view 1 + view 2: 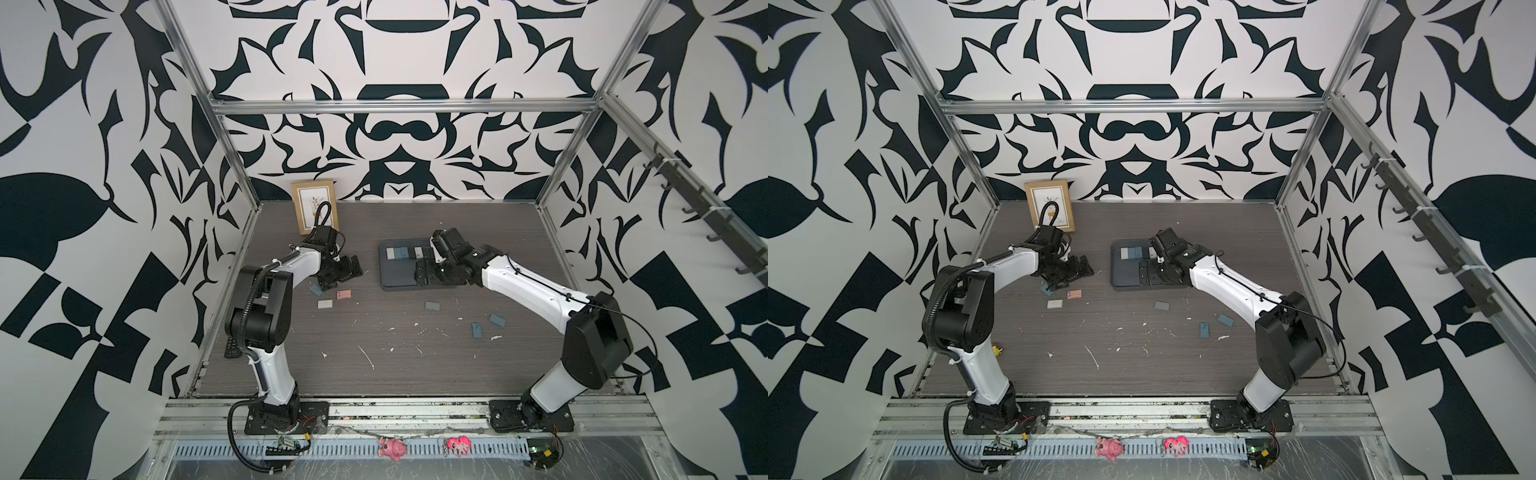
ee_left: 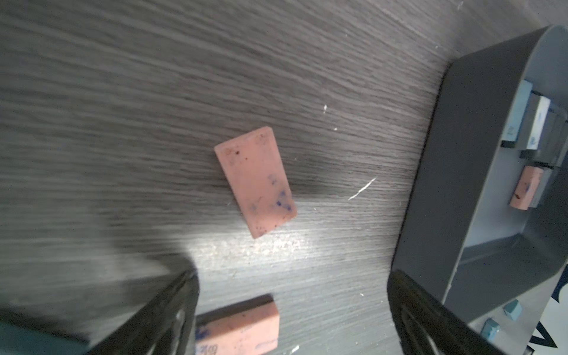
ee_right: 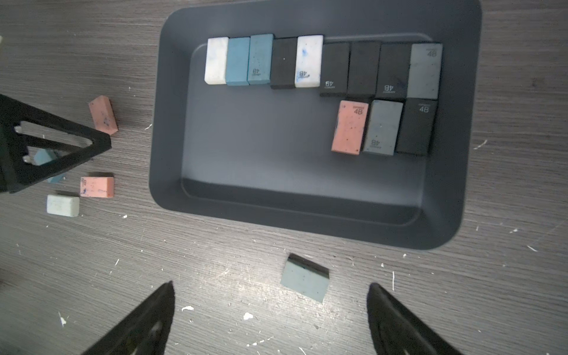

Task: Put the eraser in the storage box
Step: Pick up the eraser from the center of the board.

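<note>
On the dark wood-grain table (image 1: pixel 374 365), the storage box (image 3: pixel 166 123) already holds two rows of erasers (image 3: pixel 310 61), so the task looks well advanced but unfinished. Both empty with jaws wide apart, the left gripper (image 2: pixel 290 276) faces a loose pink eraser (image 2: pixel 255 181) and the right gripper (image 3: pixel 270 285) hangs beside a grey eraser (image 3: pixel 304 281). Several more lie scattered outside the box.

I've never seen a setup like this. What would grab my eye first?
Probably the bold black-and-white patterned walls boxing in the dark table. Next, the two white-and-black arms leaning inward, the right gripper open near the storage box, where erasers sit in neat rows. More lie loose on the table, such as a pink eraser near the open left gripper.
</note>
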{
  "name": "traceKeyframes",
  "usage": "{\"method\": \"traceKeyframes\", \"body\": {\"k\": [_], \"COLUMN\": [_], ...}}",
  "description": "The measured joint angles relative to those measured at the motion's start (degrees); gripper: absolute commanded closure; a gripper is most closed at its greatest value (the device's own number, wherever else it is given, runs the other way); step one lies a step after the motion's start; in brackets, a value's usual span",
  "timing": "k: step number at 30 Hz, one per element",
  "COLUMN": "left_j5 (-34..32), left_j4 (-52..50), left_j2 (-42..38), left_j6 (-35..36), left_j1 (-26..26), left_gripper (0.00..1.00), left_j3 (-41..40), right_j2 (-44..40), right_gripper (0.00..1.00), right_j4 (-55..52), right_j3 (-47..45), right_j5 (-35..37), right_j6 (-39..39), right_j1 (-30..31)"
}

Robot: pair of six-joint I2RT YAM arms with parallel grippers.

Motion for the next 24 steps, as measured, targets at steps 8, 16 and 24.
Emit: {"method": "traceKeyframes", "body": {"k": [8, 16, 24], "left_j5": [1.16, 2.4, 2.73], "left_j4": [3.26, 3.96, 3.89], "left_j2": [-2.19, -4.48, -6.78], "left_j6": [-0.81, -2.1, -3.65], "left_j1": [-1.31, -3.76, -5.42], "left_gripper": [0.01, 0.01, 0.01], "left_j3": [-3.58, -6.56, -9.29], "right_j2": [0.0, 0.0, 0.0], "right_gripper": [0.02, 0.01, 0.01], "right_j4": [-0.04, -0.07, -0.11], "right_j3": [0.0, 0.0, 0.0], "right_j5": [0.02, 0.02, 0.02], "right_j6": [0.0, 0.0, 0.0], "right_j1": [0.0, 0.0, 0.0]}}
